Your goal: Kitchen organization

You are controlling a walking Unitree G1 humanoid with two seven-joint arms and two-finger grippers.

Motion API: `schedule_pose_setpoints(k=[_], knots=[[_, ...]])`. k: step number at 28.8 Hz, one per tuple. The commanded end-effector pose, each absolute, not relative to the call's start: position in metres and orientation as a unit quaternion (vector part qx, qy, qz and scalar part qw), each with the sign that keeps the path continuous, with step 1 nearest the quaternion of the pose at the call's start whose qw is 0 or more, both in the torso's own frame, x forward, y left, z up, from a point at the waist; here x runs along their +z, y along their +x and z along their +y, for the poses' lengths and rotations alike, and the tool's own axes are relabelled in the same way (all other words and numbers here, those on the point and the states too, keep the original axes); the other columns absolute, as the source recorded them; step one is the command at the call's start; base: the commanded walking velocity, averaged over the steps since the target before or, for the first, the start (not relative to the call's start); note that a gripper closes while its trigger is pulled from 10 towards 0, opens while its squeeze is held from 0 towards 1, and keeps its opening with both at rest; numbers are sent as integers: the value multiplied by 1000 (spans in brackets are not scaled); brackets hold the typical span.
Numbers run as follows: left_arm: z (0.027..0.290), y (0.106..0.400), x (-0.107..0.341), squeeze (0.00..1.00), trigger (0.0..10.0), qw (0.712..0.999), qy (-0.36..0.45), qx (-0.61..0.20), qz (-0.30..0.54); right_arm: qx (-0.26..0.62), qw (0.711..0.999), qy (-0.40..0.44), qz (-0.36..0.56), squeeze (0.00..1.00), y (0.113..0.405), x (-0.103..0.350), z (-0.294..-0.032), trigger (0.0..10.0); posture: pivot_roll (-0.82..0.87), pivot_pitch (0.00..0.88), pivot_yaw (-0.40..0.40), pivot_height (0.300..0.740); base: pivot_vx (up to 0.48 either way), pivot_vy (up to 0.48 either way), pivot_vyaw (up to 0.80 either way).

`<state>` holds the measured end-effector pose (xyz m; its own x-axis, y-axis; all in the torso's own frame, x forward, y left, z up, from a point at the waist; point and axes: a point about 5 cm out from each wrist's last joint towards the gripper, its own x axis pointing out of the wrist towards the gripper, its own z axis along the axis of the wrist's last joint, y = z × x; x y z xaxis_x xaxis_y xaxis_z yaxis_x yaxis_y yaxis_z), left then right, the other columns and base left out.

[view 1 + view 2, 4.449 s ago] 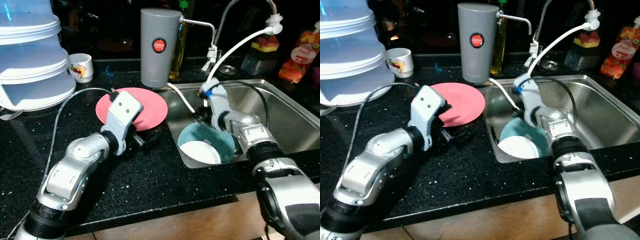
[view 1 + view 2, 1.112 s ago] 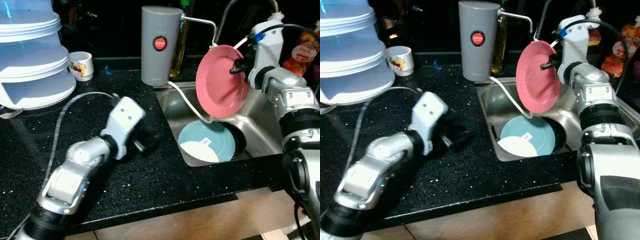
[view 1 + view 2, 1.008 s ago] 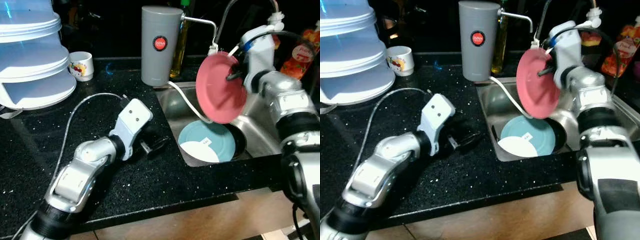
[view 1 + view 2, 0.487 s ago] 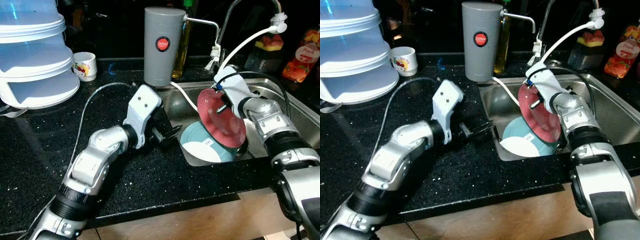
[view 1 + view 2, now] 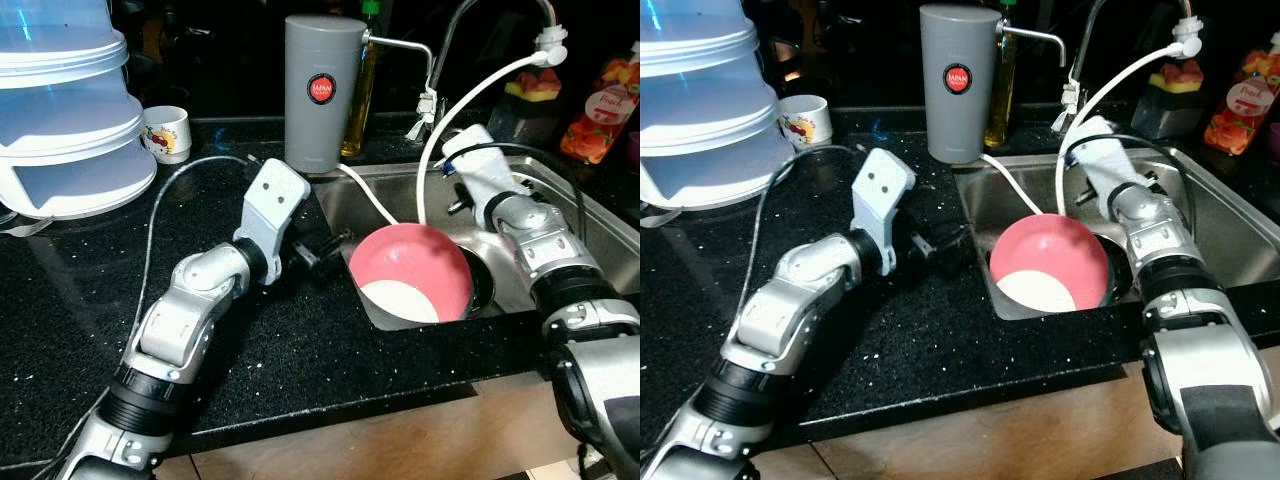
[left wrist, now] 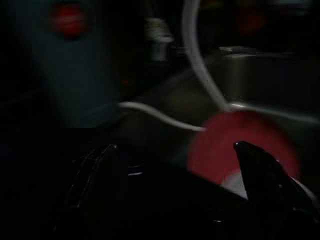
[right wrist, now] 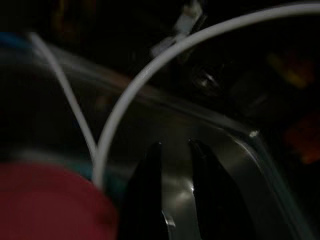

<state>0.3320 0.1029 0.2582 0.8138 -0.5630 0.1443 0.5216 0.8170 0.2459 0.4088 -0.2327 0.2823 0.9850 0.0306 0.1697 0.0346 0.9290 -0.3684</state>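
— Pink, that plate [image 5: 412,270]. Why does it sit in the sink [image 5: 590,235] and not on the worktop [image 5: 60,290]?

— Dirty dishes gather there, I'd judge. It lies tilted in the near left corner of the basin, on top of the other dishes; a white one [image 5: 400,301] peeks out at its front edge. Nothing grips it now.

— Where's your right tool?

— My right tool [image 5: 458,207] hangs just behind the plate, clear of it, over the steel floor. The wrist view shows its two black fingers [image 7: 150,200] close together with only a narrow gap, nothing between them.

— And the left?

— My left tool [image 5: 325,247] is low over the black worktop right by the sink's left rim, aimed at the plate. Its fingers [image 6: 260,165] stand wide apart, empty. It's on the move.

— How does the plate look?

— Round, shallow, plain matte pink, no chips I can make out. A white hose [image 5: 470,100] curves down just behind it.
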Motion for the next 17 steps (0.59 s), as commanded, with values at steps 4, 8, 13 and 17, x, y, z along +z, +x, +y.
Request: schedule_pose_setpoints(k=[4, 8, 13, 17], knots=[[150, 328, 262, 0, 10000, 982, 68, -139, -105, 2, 984, 83, -156, 0, 398, 271, -224, 10000, 3, 54, -21, 740, 0, 0, 0], [178, 318, 264, 0, 10000, 984, 122, -59, -118, 43, 980, 90, -172, 0, 386, 252, -193, 10000, 9, 62, -13, 740, 0, 0, 0], [184, 311, 262, 0, 10000, 988, 92, -34, -115, 81, 977, 73, -181, 0, 381, 250, -175, 10000, 5, 53, -19, 740, 0, 0, 0], [178, 310, 263, 0, 10000, 988, 87, -44, -120, 99, 977, 81, -168, 0, 377, 248, -166, 10000, 6, 48, -32, 740, 0, 0, 0]])
